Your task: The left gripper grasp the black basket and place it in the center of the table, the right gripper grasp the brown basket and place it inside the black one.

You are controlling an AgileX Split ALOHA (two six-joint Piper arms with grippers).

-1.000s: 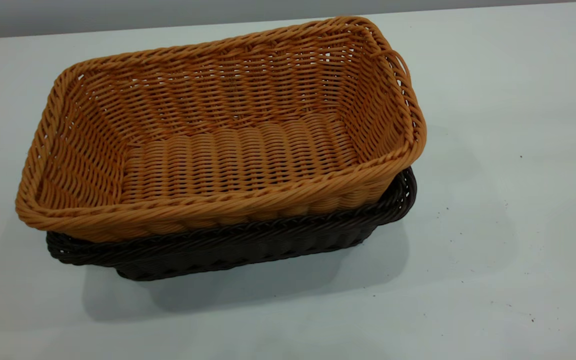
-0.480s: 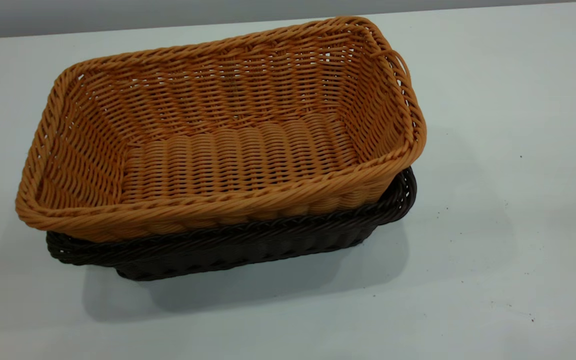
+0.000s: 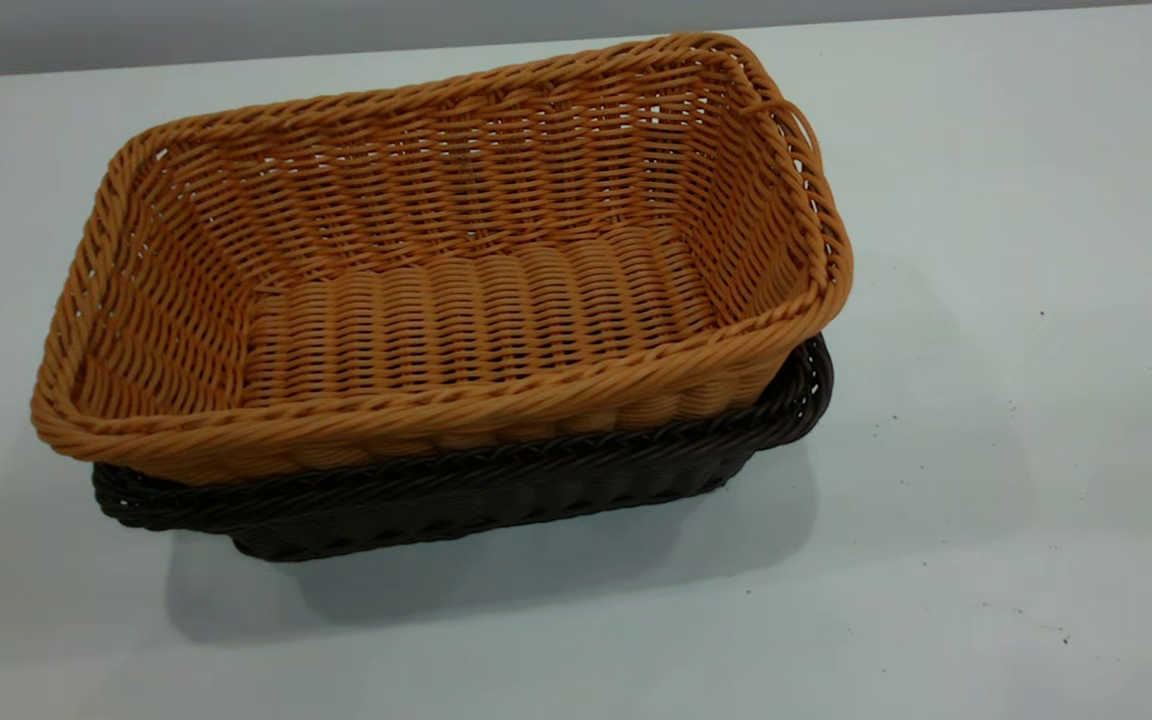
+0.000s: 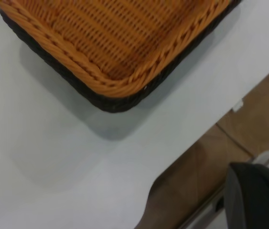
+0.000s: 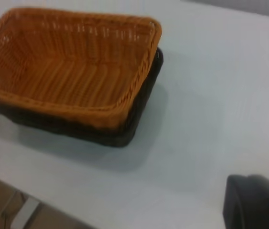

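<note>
The brown basket [image 3: 436, 270] sits nested in the black basket [image 3: 496, 490] near the middle of the white table [image 3: 986, 450]; most of the black one is hidden, only its rim and lower wall showing. Neither gripper appears in the exterior view; each wrist view shows just a dark corner of housing, fingers unseen, so whether either is released or clenched cannot be told. Small dark specks [image 3: 894, 417] dot the table; brown floor [image 4: 249, 129] lies beyond its edge.
</note>
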